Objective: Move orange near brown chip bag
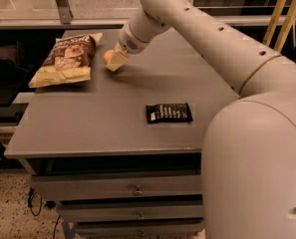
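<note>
The brown chip bag lies flat at the back left of the grey table, dark brown on top with a tan lower edge. My gripper reaches in from the right and is shut on the small pale orange, which peeks out on the left side of the cream fingers. The orange is just right of the bag, close above the tabletop; I cannot tell if it touches the table.
A small flat black packet lies on the table's front right. My large arm crosses the right half of the view. Drawers sit under the table. A dark shelf unit stands to the left.
</note>
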You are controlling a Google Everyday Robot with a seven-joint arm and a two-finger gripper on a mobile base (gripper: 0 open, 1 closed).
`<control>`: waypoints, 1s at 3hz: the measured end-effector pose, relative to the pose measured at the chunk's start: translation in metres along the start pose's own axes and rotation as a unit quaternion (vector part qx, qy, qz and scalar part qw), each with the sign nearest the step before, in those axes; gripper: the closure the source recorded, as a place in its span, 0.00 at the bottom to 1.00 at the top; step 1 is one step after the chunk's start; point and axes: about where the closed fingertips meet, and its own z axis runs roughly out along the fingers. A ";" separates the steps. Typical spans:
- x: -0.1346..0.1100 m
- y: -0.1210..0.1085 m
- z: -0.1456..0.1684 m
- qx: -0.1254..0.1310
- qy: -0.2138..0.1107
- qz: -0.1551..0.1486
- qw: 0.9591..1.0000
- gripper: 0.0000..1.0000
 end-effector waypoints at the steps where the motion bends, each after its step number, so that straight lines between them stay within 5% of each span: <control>1: -0.012 0.005 0.017 -0.022 -0.008 -0.010 1.000 1.00; 3: -0.011 0.007 0.022 -0.025 -0.006 -0.009 1.000 0.58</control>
